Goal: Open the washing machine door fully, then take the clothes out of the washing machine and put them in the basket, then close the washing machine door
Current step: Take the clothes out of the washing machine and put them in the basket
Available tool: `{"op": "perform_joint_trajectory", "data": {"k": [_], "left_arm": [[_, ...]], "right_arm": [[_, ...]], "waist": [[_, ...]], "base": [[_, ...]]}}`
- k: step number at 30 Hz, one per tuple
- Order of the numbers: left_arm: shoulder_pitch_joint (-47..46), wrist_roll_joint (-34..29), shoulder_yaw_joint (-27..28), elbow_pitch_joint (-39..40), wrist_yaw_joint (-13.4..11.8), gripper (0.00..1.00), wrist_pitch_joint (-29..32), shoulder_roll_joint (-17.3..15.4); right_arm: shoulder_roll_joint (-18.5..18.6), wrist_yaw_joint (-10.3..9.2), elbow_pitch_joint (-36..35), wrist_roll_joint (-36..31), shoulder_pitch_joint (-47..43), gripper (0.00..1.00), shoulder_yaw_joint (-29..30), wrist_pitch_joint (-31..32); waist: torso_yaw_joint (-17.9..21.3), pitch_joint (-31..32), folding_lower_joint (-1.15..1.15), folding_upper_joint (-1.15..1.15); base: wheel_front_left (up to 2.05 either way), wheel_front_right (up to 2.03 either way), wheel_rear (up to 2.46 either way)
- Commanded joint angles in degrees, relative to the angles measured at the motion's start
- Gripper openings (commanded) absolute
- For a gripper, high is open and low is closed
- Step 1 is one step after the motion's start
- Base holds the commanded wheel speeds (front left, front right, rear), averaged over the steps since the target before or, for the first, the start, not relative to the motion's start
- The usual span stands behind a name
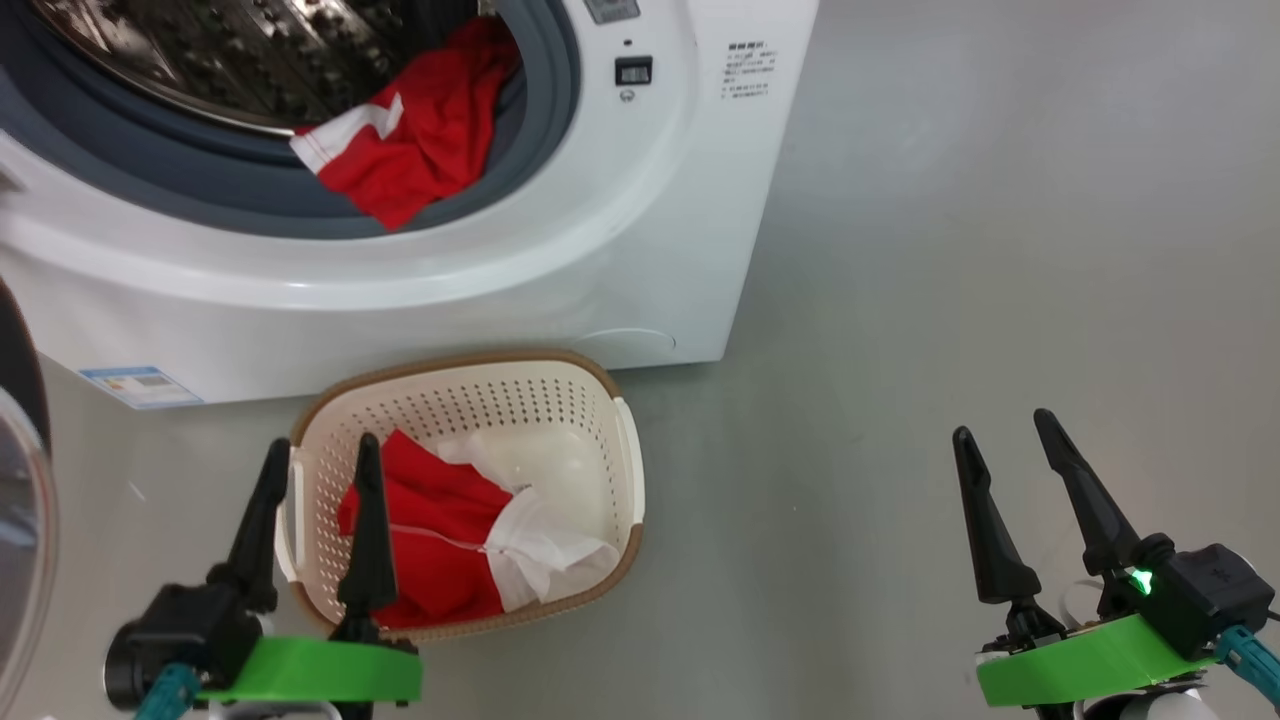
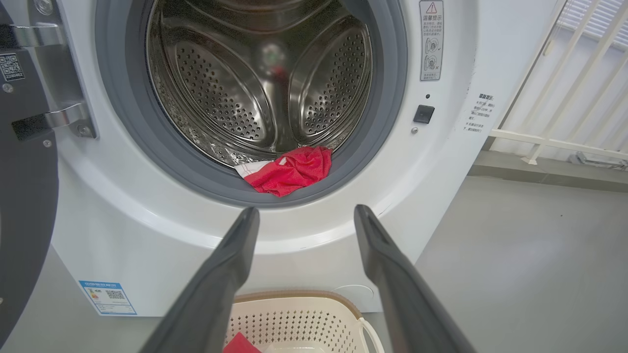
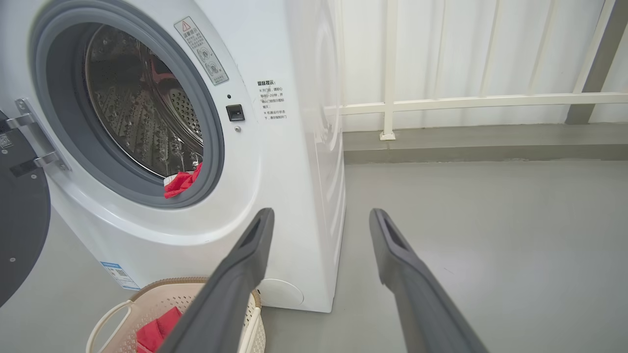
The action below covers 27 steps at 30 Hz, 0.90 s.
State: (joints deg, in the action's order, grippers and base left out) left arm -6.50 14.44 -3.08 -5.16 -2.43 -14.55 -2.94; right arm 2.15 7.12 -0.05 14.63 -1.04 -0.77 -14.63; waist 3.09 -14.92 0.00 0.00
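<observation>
Hanging wide open at the far left, the washing machine door [image 2: 24, 206] shows its dark inner face, swung clear of the washing machine [image 1: 640, 260]. Look into the mouth now: some of the clothes [image 1: 420, 140], bright red with a white band, lie slumped at the bottom lip of the steel drum [image 2: 255, 73], spilling forward over the grey rubber ring [image 2: 122, 127].

Down on the floor [image 1: 950, 250], the basket [image 1: 560, 385] sits just in front of the machine's base, near the blue label [image 1: 140, 387] at the lower corner. Inside it lies a second garment [image 1: 440, 540], red on one side and white on the other, crumpled along the bottom and up the near wall.

Over to the left gripper [image 1: 322, 443]: it hovers above the basket's left end, fingers spread well apart with nothing between them. From the head camera, one finger lines up with the left rim and the other with the red cloth. From its own wrist view those fingers aim at the white front panel just under the opening, with the basket below them.

And the right gripper [image 1: 1003, 423]: it is out over bare grey floor, well apart from the basket, fingers parted and empty. Its wrist view looks past the machine's right corner toward a pale railing [image 3: 441, 100].
</observation>
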Motion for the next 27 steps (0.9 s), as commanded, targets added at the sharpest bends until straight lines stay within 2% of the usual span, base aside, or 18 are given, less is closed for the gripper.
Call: {"op": "perform_joint_trajectory", "data": {"k": [1, 9, 17, 27], "left_arm": [[-2.4, 0.6, 2.0, 1.0, 0.6, 1.0, -0.4, -0.5], [-9.7, 1.0, 1.6, -1.8, 1.5, 1.0, 0.4, -1.6], [-19.5, 1.9, 1.9, -7.9, 2.6, 1.0, 2.8, -3.7], [-27.7, 2.0, 2.8, -12.9, 1.7, 1.0, 3.5, -5.6]], "right_arm": [[0.7, 0.36, -1.4, 0.6, 1.9, 1.0, -1.5, -0.3], [0.7, 0.36, -1.3, 0.8, 3.8, 1.0, -2.5, -0.3], [0.7, 0.36, -1.2, 0.8, 5.6, 1.0, -3.4, -0.4], [0.7, 0.36, -1.2, 1.4, 6.7, 1.0, -4.1, -0.4]], "waist": [[0.7, -2.2, 0.0, 0.0], [1.8, -5.9, 0.0, 0.0], [3.1, -8.4, 0.0, 0.0], [4.3, -11.0, 0.0, 0.0]], "base": [[0.0, 0.0, 0.0], [0.0, 0.0, 0.0], [0.0, 0.0, 0.0], [0.0, 0.0, 0.0]]}}
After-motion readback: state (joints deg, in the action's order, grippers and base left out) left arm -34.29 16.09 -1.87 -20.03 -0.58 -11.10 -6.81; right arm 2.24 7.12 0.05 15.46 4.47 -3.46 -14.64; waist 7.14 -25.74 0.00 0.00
